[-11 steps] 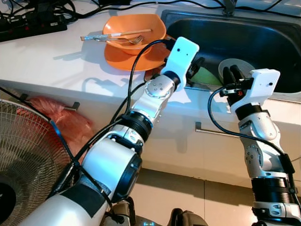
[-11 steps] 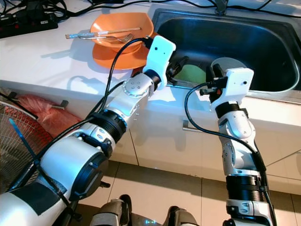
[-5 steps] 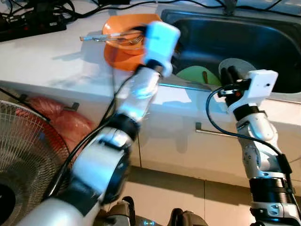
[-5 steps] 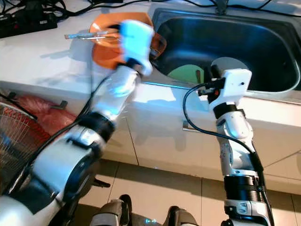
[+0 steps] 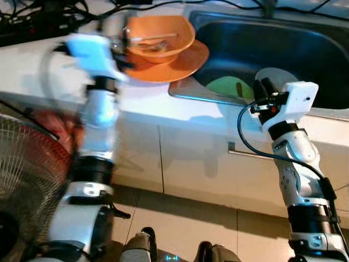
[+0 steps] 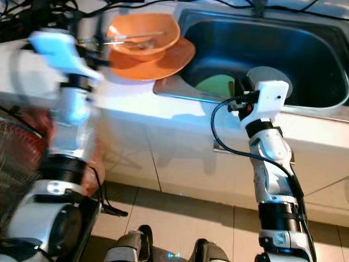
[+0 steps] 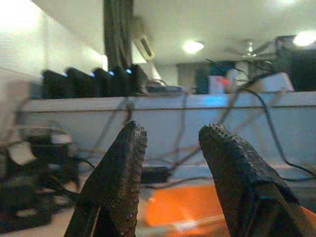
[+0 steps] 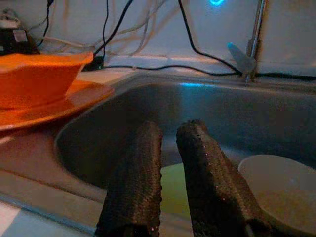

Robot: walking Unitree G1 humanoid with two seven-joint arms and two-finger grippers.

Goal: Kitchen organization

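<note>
Inside sink (image 5: 305,60): green plate (image 5: 226,87), pale bowl (image 8: 281,197).

A white kitchen counter (image 5: 32,65) crosses the upper frame, with white cabinet fronts (image 5: 191,158) below it. Beige floor tiles (image 5: 218,224) fill the bottom. Ceiling lights (image 7: 192,47) glow at upper right of the left wrist view.

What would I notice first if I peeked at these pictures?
Probably the bright orange bowl stacked on an orange plate, on the white counter beside the steel sink; cutlery lies across the bowl. Then the robot's left gripper, a blur at the counter left of the dishes, its fingers apart. The right gripper pokes over the sink's front edge, above a green plate and a pale bowl lying in the sink.
</note>
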